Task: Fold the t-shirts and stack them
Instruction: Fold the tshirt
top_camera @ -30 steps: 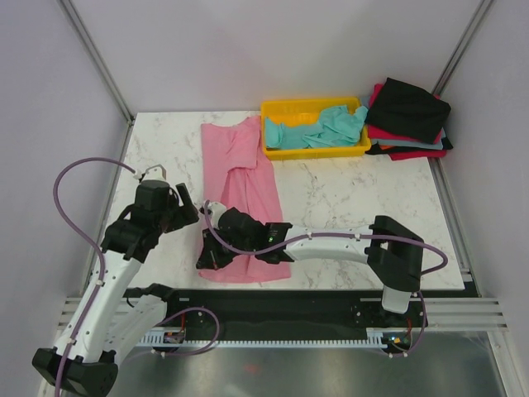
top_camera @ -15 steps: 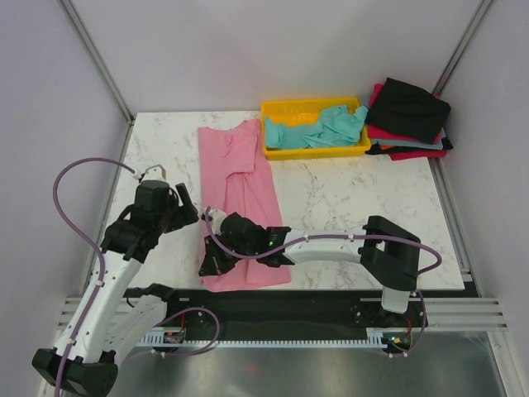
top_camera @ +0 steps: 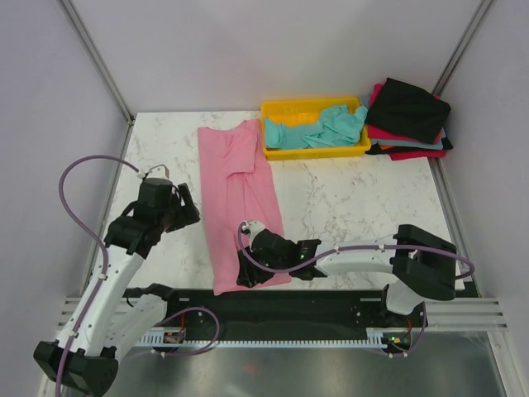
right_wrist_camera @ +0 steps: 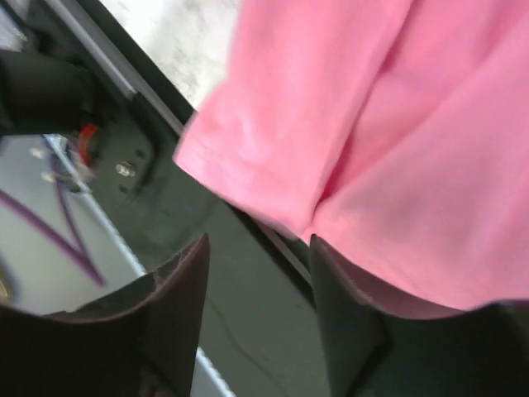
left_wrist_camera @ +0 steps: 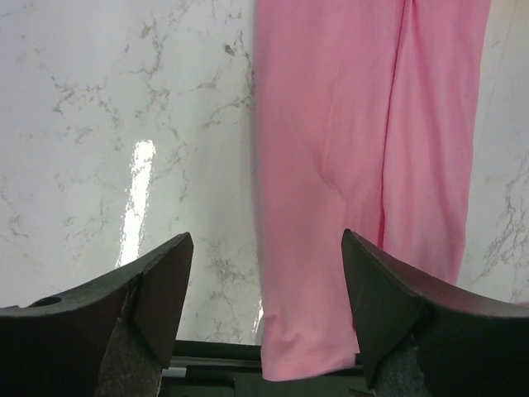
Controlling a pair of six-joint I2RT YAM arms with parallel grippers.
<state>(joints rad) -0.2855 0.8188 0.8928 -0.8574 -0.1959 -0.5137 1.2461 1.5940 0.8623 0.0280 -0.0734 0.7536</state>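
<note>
Right claw (top_camera: 245, 275): fingers apart, holding nothing, at the near hem of the pink t-shirt (top_camera: 240, 182). Left claw (top_camera: 186, 207): likewise unclosed, over the table (top_camera: 347, 198) just left of it. Shirt: long strip, hem overhanging the table edge. Step, likely: crosswise fold, which needs the hem pinched. Beyond: teal t-shirt (top_camera: 318, 128) in yellow tray (top_camera: 273, 112), black t-shirt (top_camera: 409, 107) on red t-shirt (top_camera: 405, 154); neither obstructs.

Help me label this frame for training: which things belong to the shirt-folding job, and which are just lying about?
Job: pink t-shirt, teal t-shirt, black t-shirt, red t-shirt.
Lying about: yellow tray.

Four t-shirts (top_camera: 240, 190) (one yellow tray (top_camera: 307, 153))
</note>
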